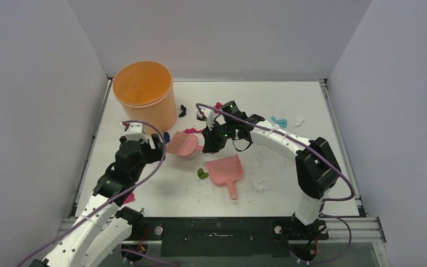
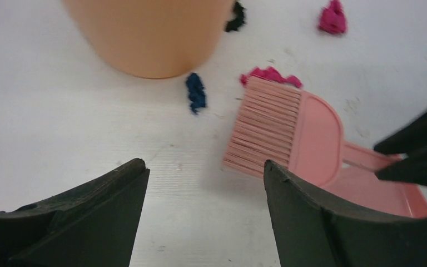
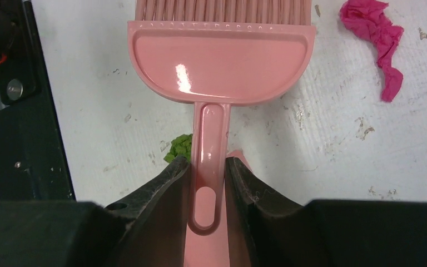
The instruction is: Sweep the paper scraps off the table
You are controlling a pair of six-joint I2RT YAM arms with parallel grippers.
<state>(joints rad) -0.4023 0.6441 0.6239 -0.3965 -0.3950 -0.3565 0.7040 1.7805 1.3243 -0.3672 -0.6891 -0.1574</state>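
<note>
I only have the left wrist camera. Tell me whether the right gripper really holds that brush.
Observer: Yes, the right gripper is shut on the brush handle.
Operator: Now locate the dustpan.
Observer: The dustpan lies unheld, nearer the robot than the brush.
Operator: Name a scrap outside my view.
Observer: A green scrap sits just beside the dustpan's left edge.

— Any text, labels or numbers to log?
— None I can read on my feeds. The brush (image 3: 222,61), dustpan (image 1: 225,167), bucket (image 1: 144,97) and counter (image 1: 267,94) show no legible print.
— Logging none.
</note>
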